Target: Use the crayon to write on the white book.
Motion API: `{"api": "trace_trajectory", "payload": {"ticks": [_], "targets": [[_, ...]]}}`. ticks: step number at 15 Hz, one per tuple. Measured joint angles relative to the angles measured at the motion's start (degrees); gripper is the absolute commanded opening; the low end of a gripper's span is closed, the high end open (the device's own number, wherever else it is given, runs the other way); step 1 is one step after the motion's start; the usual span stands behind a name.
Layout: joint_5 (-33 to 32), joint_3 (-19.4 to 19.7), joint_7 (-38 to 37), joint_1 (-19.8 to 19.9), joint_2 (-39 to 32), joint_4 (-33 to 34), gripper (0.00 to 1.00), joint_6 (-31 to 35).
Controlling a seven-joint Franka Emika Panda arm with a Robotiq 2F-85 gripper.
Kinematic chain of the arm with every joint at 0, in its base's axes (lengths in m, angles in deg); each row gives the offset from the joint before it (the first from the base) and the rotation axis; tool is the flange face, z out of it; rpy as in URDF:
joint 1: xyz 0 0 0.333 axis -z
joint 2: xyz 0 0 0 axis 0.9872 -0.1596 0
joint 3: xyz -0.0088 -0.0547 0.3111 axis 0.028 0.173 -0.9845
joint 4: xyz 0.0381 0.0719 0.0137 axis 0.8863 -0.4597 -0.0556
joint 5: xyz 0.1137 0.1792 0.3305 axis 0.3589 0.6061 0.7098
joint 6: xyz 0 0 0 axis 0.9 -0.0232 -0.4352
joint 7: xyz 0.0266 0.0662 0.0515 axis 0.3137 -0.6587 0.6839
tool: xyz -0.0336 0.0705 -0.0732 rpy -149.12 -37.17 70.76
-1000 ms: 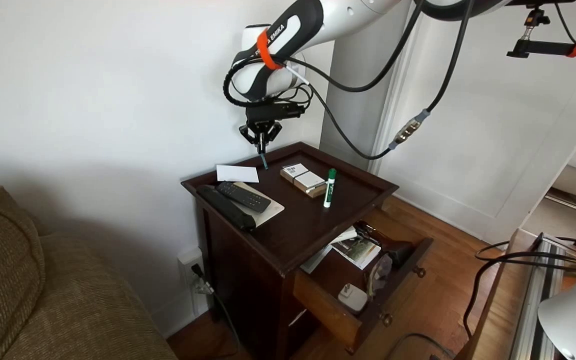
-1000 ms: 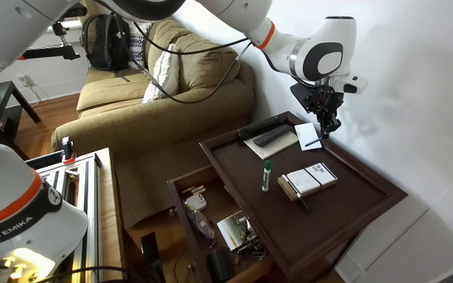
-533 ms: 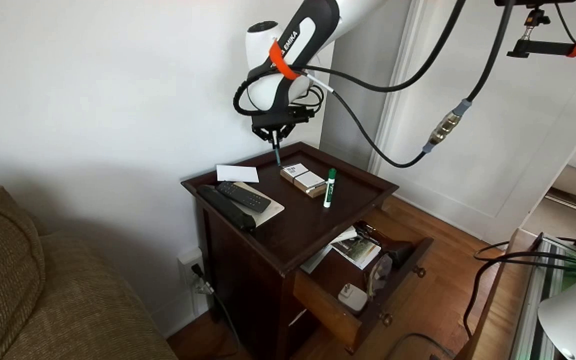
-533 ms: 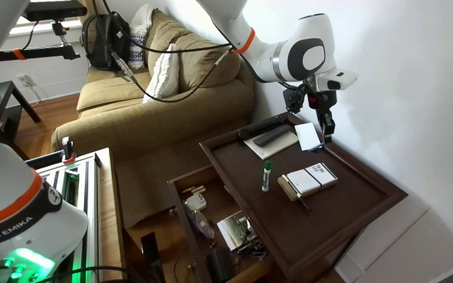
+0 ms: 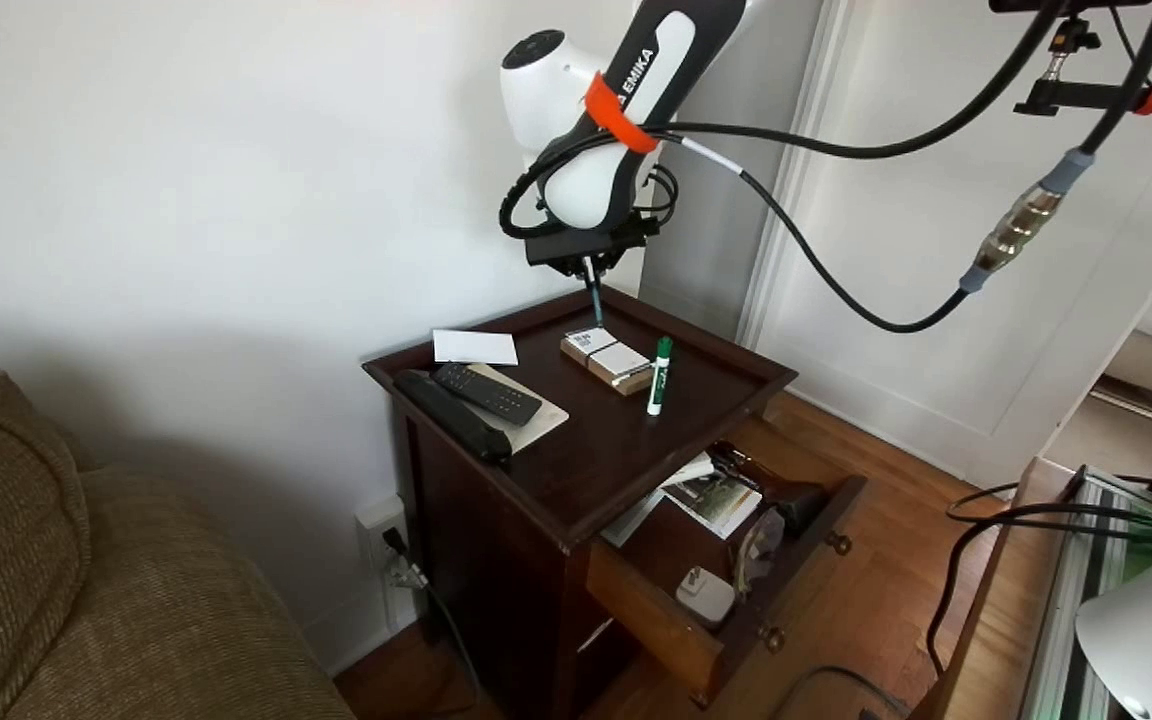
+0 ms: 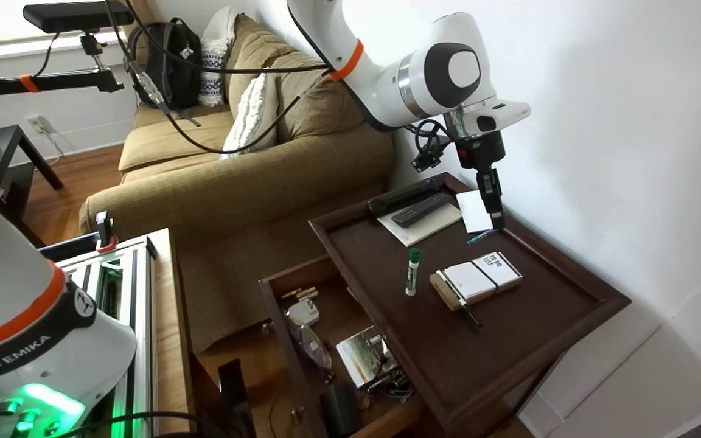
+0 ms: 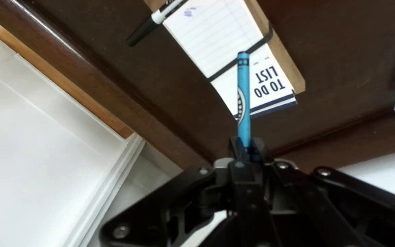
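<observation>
Above the tabletop [image 6: 545, 316], your gripper [image 7: 247, 146] was clamped on the crayon [image 7: 244, 97] at one end, presumably for writing

I have the blue, black-printed crayon [image 7: 243, 92] pinched by one end in my fingers [image 6: 490, 193], its free end slanting down near the white notepad [image 6: 467, 280] but clear of it. The notepad, banded in black and printed "TO DO LIST", lies flat on the table [image 6: 509, 359], its lined page scribbled faintly purple.

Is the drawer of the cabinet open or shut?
Open: in both exterior views the drawer stands pulled out, a white adapter visible inside.
</observation>
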Motion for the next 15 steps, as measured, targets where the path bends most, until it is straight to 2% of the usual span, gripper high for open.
{"api": "trace_trajectory", "payload": {"ticks": [9, 13, 15], "targets": [[-9.5, 0.6, -21.0, -0.6, 3.6, -8.9, 0.02, 0.0], [-15.1, 1.2, -27.9, -0.3, 4.4, -10.5, 0.02, 0.1], [-17.7, 0.9, -29.1, 0.2, 4.5, -10.6, 0.02, 0.1]]}}
